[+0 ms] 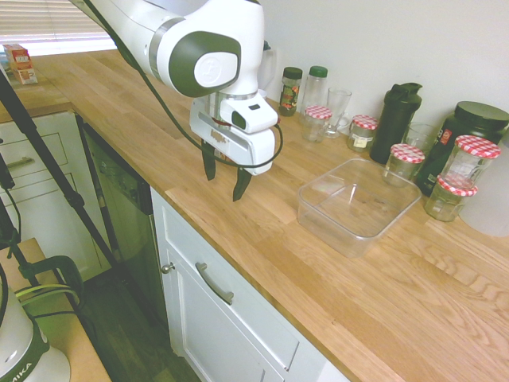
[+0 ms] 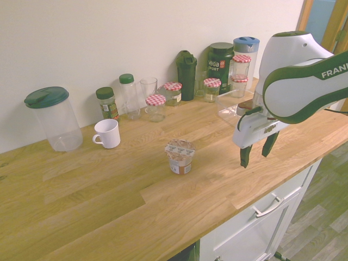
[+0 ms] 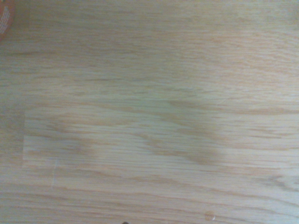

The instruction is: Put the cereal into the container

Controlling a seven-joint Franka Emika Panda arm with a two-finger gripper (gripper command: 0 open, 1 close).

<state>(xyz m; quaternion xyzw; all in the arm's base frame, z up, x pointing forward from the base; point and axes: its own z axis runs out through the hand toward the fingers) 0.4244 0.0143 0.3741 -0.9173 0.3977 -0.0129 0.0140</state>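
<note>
A: Where is the cereal?

B: The small cup-shaped cereal package (image 2: 180, 156), with a reddish label and a pale foil top, stands upright on the pale wooden bench (image 2: 163, 212), out in the open and apart from everything else. In the wrist view only bare wood grain fills the picture, with a reddish sliver at one corner that I cannot identify.

A: And the container?

B: The large clear square plastic tub (image 1: 358, 204) with rounded corners sits on the bench, well apart from the cereal, just in front of the row of glass jars with red-checked lids (image 1: 407, 161) and the dark bottles (image 1: 398, 119) along the wall.

A: What about the arm?

B: The white gripper (image 1: 225, 180) hangs above the bench between the cereal and the tub, pointing straight down. Its dark fingers (image 1: 241, 184) are spread apart and grasp nothing. Further along the wall stand a white mug (image 2: 107, 134) and a clear pitcher with a green lid (image 2: 53, 118).
</note>
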